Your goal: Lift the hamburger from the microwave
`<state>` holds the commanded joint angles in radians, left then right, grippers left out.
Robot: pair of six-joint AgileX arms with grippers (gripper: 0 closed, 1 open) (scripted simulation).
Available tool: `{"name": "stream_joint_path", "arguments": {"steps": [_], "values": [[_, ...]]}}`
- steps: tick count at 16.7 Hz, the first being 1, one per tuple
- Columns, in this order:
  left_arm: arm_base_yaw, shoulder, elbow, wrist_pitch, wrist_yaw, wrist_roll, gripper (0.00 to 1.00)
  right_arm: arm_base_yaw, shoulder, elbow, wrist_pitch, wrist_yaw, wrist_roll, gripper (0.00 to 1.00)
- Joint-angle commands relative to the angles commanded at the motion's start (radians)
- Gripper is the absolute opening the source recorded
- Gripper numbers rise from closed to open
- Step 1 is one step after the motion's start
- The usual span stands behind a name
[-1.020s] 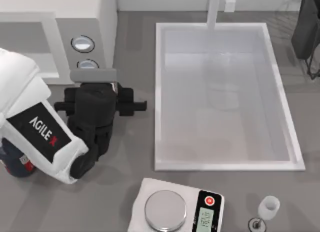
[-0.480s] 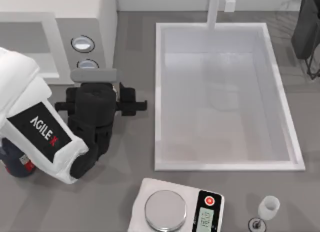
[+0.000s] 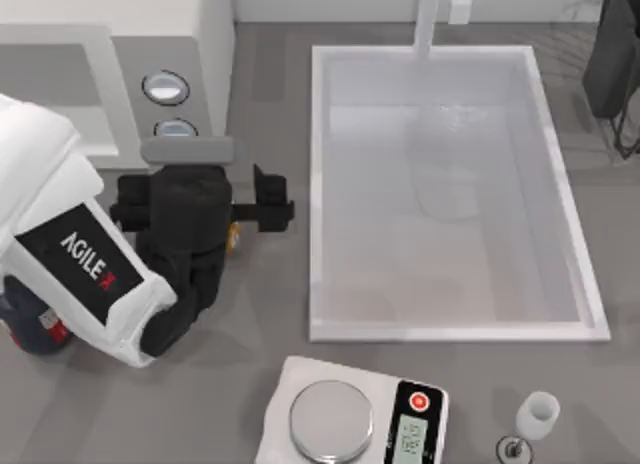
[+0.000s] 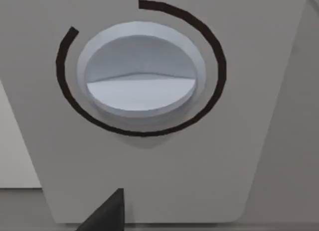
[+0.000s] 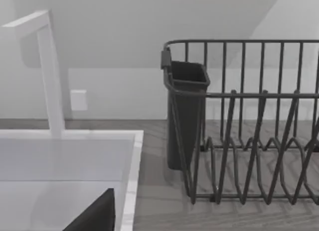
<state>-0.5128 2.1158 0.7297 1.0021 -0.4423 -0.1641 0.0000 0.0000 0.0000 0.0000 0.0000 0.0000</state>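
Now your left gripper (image 3: 232,229) sits below microwave (image 3: 130,54) dials; pincers open, yellow glimpse beside it maybe hamburger (image 3: 233,236).

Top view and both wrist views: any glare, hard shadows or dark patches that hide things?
Top view: even, soft light, no glare; the left arm covers the table beneath it, faint shadows inside the sink. Left wrist view: evenly lit, microwave dial close and clear. Right wrist view: soft shadow under the dish rack, nothing dark.
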Motion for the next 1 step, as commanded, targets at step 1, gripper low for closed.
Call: {"name": "stream_joint_path", "arguments": {"steps": [1], "values": [[0.0,0.0,0.0,0.0,0.0,0.0,1.0,0.0,0.0,0.0,0.0,0.0,0.0,1.0]]}}
